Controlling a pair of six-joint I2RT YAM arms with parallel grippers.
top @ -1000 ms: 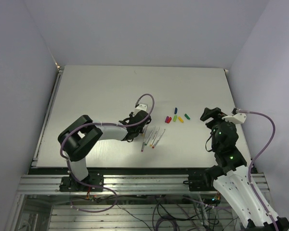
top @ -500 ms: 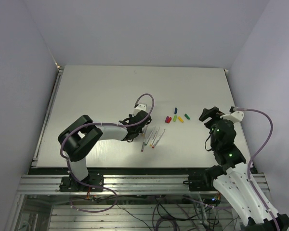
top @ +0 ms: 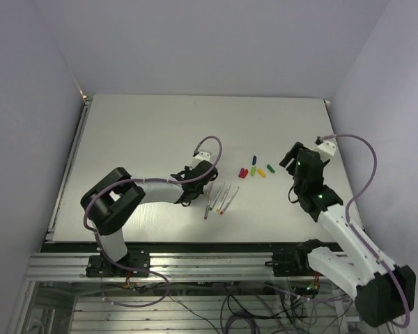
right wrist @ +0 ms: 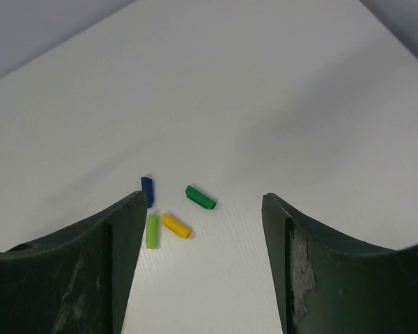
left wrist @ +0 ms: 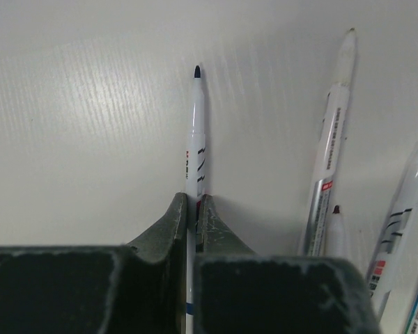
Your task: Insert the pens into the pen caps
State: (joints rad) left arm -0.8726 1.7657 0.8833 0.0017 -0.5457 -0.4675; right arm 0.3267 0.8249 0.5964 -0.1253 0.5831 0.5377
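Extending farther since 1 second ago, the right hand (top: 291, 156) hangs open near the pen caps (right wrist: 200, 197), well inside the tabletop (top: 146, 129) edges; the left hand (left wrist: 191, 209) clamps 1 pen (left wrist: 196, 125).

We see plain pale lilac walls (top: 209, 42) filling the upper frame, left, back and right | white matte counter (top: 146, 132) at centre, evenly lit, faint sheen | aluminium rail (top: 209, 263) along its lower edge | tangled cables (top: 254, 306) in the dim bay at the bottom
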